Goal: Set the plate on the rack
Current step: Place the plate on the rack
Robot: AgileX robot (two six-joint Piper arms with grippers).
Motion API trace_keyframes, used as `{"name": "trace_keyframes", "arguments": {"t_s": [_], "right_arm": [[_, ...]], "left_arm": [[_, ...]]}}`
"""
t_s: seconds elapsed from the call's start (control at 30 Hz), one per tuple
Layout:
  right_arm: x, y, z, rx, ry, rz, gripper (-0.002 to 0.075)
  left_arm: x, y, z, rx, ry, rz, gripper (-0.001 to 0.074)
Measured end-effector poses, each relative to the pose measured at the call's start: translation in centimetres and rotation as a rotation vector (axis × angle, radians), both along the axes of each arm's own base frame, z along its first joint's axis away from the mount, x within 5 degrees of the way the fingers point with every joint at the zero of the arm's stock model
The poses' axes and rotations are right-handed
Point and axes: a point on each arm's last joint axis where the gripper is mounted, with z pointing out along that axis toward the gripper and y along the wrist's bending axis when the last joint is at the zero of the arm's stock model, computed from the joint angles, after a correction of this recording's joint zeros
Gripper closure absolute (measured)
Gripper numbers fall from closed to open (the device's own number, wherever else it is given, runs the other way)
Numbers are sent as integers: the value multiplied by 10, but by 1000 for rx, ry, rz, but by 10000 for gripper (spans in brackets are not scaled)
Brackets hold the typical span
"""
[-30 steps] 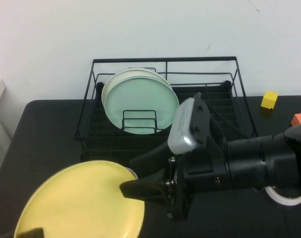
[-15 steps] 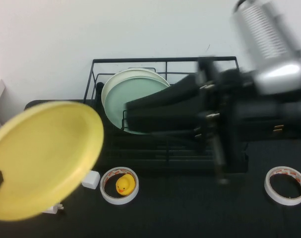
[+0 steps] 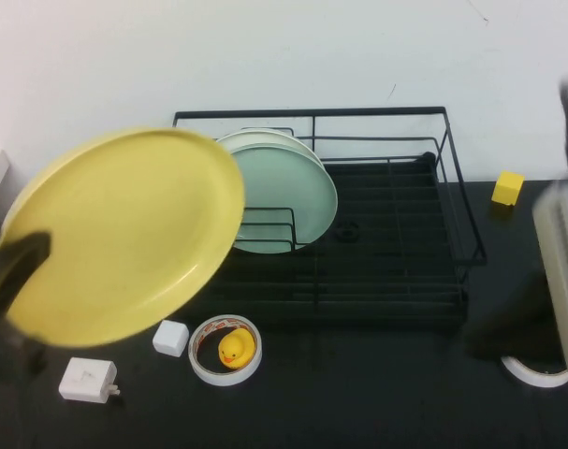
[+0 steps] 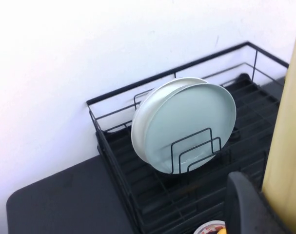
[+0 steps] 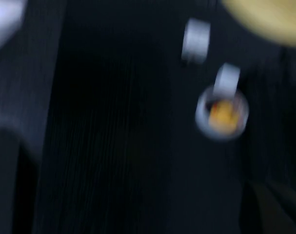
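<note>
Plate [image 3: 124, 234] in left hand [image 3: 17, 271], nr rack [image 3: 396, 234].

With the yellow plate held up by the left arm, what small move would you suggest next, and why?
Probably carry the plate right toward the rack. The left gripper holds it by its rim, raised and tilted, left of the rack. The mint plate stands in the loops, with free loops in front. The right gripper sits at the right edge, partly out of view.
</note>
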Motion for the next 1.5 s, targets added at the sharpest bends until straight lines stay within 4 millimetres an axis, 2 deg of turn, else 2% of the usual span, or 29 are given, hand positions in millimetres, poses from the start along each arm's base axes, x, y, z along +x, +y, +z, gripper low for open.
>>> {"name": "trace_keyframes", "arguments": {"t_s": [0.13, 0.27, 0.57, 0.73, 0.9, 1.03, 1.17, 1.33, 1.43, 1.5], "right_arm": [[-4, -26, -13, -277, 77, -131, 725], [-11, -43, -12, -386, 100, -208, 725], [-35, -62, 7, -339, 28, -299, 725], [-53, -80, 16, -313, -56, -366, 725], [-74, -100, 9, -306, -101, -441, 726], [-96, -113, -6, -249, -101, -488, 726], [-111, -115, -31, -114, -118, -490, 726], [-123, -119, -74, -4, -159, -499, 726], [-129, -122, -95, 44, -181, -514, 726], [-131, -123, -101, 80, -197, -518, 726]], "left_arm": [[27, -7, 16, 46, 30, -31, 652], [58, -14, 34, 92, 38, -65, 652], [123, -32, 45, 11, 123, -101, 652], [145, -41, 51, -16, 141, -138, 652], [166, -48, 52, 88, 108, -224, 652], [179, -54, 45, 245, 53, -324, 652], [191, -57, 34, 407, -33, -406, 652], [205, -66, 23, 516, -136, -448, 652], [210, -79, 17, 610, -207, -474, 652], [212, -87, 13, 662, -244, -496, 652]]}}
